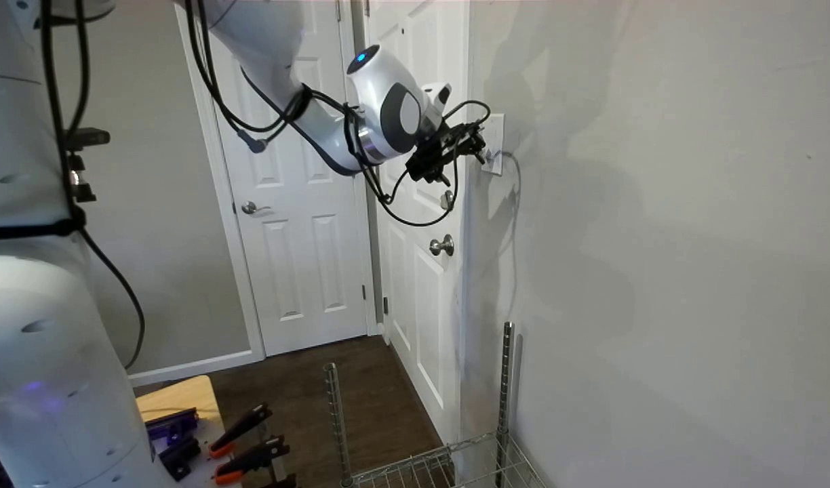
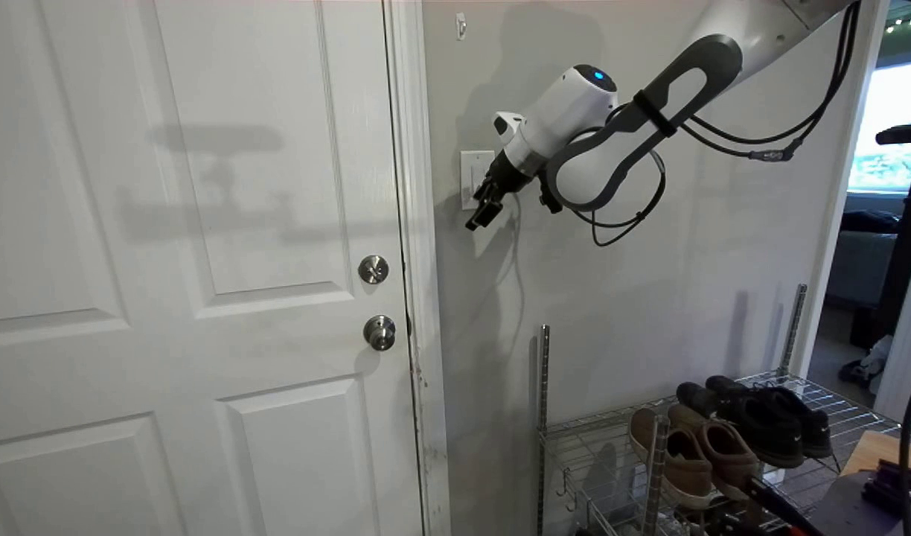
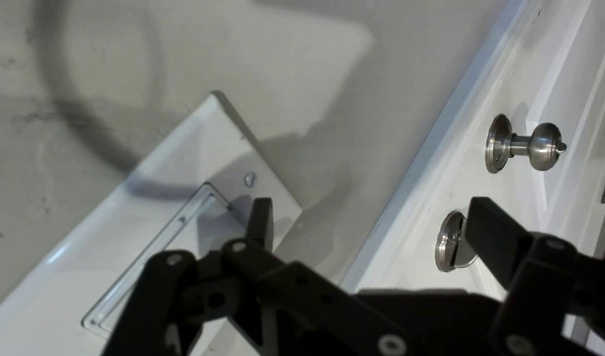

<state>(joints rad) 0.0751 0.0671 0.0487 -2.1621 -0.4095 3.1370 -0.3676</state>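
Jaws parted, gripping nothing. Gripper (image 3: 376, 227) tilted toward the light-switch plate (image 3: 134, 212), 1 finger (image 3: 260, 222) in front of it. 1 visible screw (image 3: 250, 179) secures plate to wall (image 1: 666, 244) beside the door casing (image 2: 417, 223), presumably for reach on entry.

Two panelled doors (image 1: 296, 203) — one lever handle (image 1: 251, 207), one knob (image 3: 544, 147), one deadbolt (image 2: 373, 269), one switch plate (image 3: 134, 217) — one rack (image 2: 656, 476).

The gripper (image 3: 370, 220) is black, the switch plate (image 3: 109, 242) white. The wall (image 2: 612, 320) is beige-grey, the door (image 2: 202, 260) white, its knob (image 2: 379, 333) silver.
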